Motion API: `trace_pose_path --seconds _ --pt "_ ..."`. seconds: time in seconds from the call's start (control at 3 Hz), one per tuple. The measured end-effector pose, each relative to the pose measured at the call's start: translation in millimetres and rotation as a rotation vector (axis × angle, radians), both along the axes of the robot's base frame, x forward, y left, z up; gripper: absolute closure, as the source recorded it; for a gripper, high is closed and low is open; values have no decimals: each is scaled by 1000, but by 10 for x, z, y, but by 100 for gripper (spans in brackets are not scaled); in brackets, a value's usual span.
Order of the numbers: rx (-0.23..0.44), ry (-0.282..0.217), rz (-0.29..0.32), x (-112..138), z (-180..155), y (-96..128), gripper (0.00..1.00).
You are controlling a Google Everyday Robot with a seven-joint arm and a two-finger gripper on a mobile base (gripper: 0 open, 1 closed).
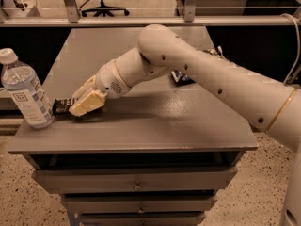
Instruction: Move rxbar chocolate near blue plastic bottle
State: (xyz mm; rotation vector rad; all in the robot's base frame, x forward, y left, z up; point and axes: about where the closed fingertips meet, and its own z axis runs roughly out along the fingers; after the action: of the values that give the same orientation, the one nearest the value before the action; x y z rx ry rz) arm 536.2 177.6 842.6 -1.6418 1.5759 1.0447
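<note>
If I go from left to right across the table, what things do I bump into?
Bottle → bar → gripper, opening over the bar just right of the bottle → snack bag, peeking out behind the arm.
</note>
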Motion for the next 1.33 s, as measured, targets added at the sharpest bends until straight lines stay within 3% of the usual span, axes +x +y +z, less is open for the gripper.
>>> trace_pose_path --seconds 0.33,0.67,1.0,1.33 --pt "1 0 12 -53 34 31 13" --pt "-2 -22 -6 -39 143 -71 0" --pt "-11 -68 -57 86 334 -350 0" --pt "12 -156 -103 281 705 -802 0"
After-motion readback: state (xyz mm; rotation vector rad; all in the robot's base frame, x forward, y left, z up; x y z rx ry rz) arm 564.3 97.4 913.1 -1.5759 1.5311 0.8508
